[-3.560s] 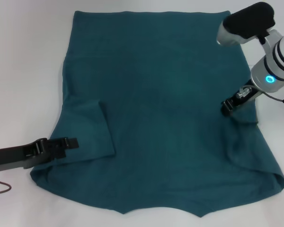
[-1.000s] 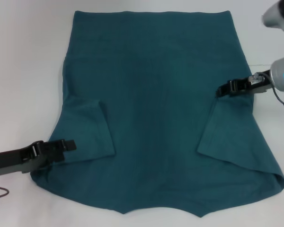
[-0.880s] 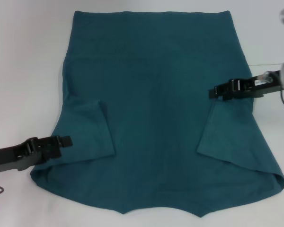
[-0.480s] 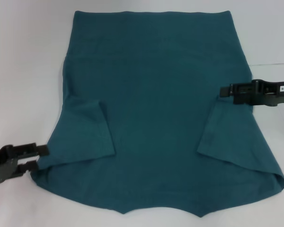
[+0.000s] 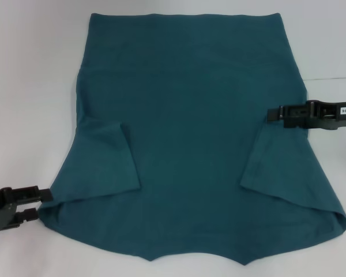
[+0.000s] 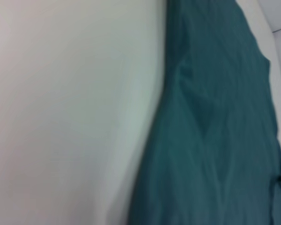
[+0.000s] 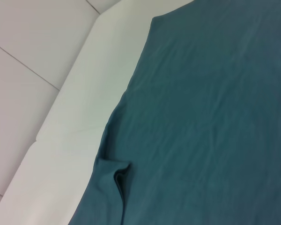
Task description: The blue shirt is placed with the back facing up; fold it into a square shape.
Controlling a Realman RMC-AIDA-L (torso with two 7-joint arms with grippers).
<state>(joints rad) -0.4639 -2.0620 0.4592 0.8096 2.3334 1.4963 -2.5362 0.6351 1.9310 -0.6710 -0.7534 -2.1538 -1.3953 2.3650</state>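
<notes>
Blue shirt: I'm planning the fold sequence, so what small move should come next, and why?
Probably the left pincer should close on the blue shirt at its near left edge: both sleeves already lie folded inward, and that pincer sits open just beside the fabric.

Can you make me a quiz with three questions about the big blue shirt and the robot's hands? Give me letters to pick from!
1. Where is the left gripper?
A. At the shirt's near left corner
B. On the middle of the shirt
C. At the far edge of the shirt

2. What colour is the blue shirt?
A. Red
B. Dark teal-blue
C. Yellow

3. How do the sleeves lie?
A. Both spread out to the sides
B. Only one folded in
C. Both folded in onto the shirt

Answers:
1. A, its fingers sit by the shirt's near left corner in the head view.
2. B, the fabric is plain teal-blue all over.
3. C, the left sleeve and the right sleeve each lie flat on the body, while the right gripper sits at the right edge.
</notes>
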